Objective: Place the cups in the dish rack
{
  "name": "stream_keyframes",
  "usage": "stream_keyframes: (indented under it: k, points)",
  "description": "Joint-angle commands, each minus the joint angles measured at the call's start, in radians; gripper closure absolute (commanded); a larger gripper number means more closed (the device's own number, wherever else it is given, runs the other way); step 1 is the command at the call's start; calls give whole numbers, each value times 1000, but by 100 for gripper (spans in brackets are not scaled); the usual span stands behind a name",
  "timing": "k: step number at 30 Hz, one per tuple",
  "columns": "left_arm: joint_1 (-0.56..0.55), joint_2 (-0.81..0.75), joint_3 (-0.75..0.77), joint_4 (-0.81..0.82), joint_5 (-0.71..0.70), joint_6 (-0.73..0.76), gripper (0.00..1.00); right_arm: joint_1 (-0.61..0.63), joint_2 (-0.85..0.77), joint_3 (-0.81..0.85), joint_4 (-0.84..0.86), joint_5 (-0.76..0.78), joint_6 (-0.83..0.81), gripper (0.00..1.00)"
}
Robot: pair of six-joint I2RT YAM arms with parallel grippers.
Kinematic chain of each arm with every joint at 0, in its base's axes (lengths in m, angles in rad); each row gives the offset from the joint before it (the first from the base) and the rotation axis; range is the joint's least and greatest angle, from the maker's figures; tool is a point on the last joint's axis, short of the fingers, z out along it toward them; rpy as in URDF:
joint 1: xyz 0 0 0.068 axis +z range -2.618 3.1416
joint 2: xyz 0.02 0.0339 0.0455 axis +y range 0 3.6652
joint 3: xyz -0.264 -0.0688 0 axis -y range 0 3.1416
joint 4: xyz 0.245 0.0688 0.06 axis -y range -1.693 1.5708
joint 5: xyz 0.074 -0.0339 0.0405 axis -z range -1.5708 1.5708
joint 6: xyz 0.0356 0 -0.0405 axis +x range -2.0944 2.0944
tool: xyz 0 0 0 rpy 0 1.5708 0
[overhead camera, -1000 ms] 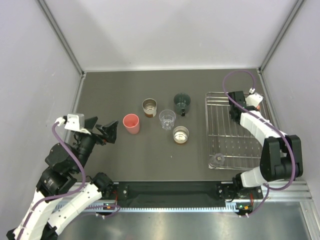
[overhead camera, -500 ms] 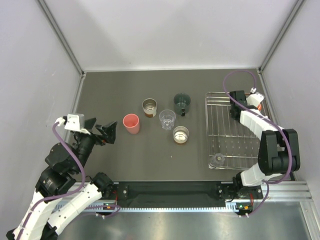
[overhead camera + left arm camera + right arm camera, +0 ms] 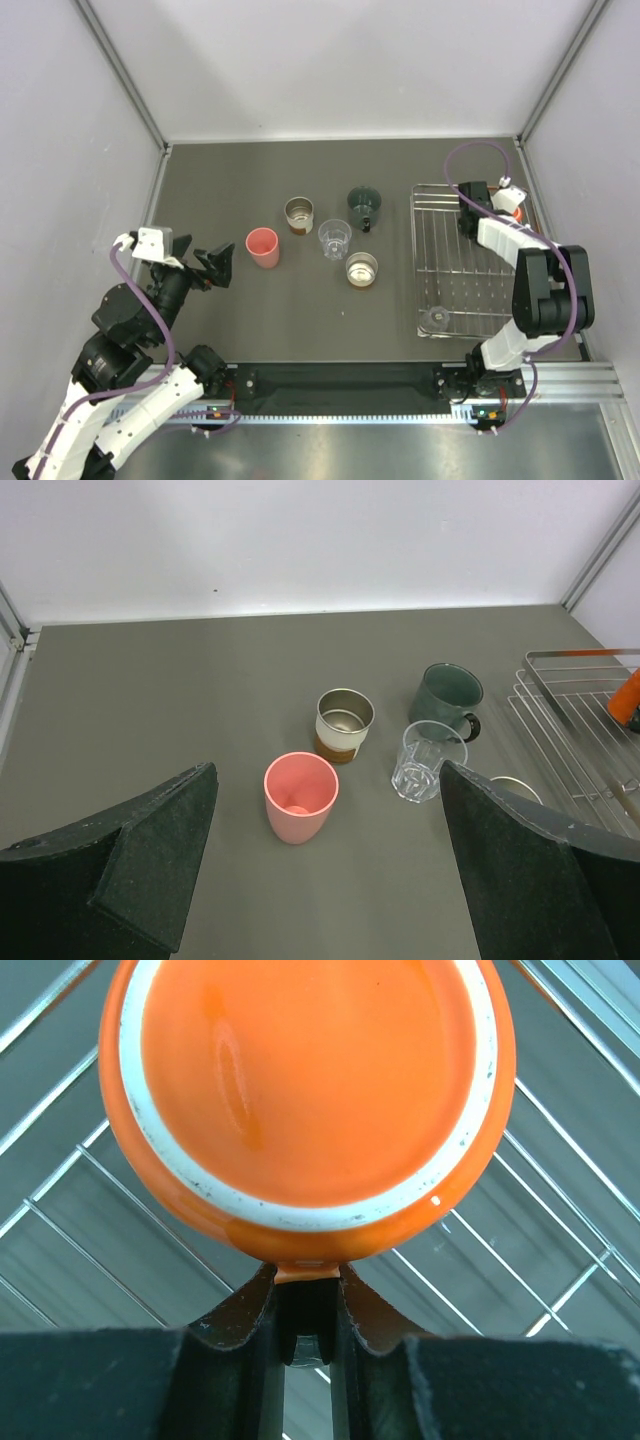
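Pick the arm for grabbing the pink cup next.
Left. The left gripper is open and faces the pink cup nearby; the right gripper is shut on the orange cup over the rack.

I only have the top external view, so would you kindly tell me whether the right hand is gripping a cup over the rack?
Observer: Yes; the right hand is shut on the orange cup's handle.
Operator: Thank you. Which way does the cup face?
Observer: Its orange face with a white ring fills the right wrist view, dish rack wires behind it.
Operator: And the left side?
Observer: The left hand is open; the left wrist view shows the pink cup, upright and empty, straight ahead of it.
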Motion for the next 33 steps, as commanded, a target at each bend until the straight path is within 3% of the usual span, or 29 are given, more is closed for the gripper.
stream_keyframes:
  k: [1, 6, 12, 16, 19, 26, 33]
  points:
    - [-3, 9, 29, -7, -21, 16, 2, -14, 3, 66, 85, 65, -2, 100]
    - [-3, 10, 33, -17, -23, 9, 2, -13, 6, 55, 83, 67, 6, 100]
    - [-3, 16, 38, -17, -17, 6, 2, -11, 2, 47, 48, 39, 16, 70]
    - [-3, 29, 42, -12, -12, 2, 2, -6, 5, 47, 22, 7, 15, 44]
    - [-3, 44, 50, -9, -7, -11, 3, -3, 0, 53, 14, -20, 4, 33]
    - [-3, 99, 96, -44, -3, -80, 5, 17, -92, 102, -160, -79, 56, 30]
    - [-3, 266, 209, -133, -43, -189, 12, 47, -295, 170, -510, -238, 69, 27]
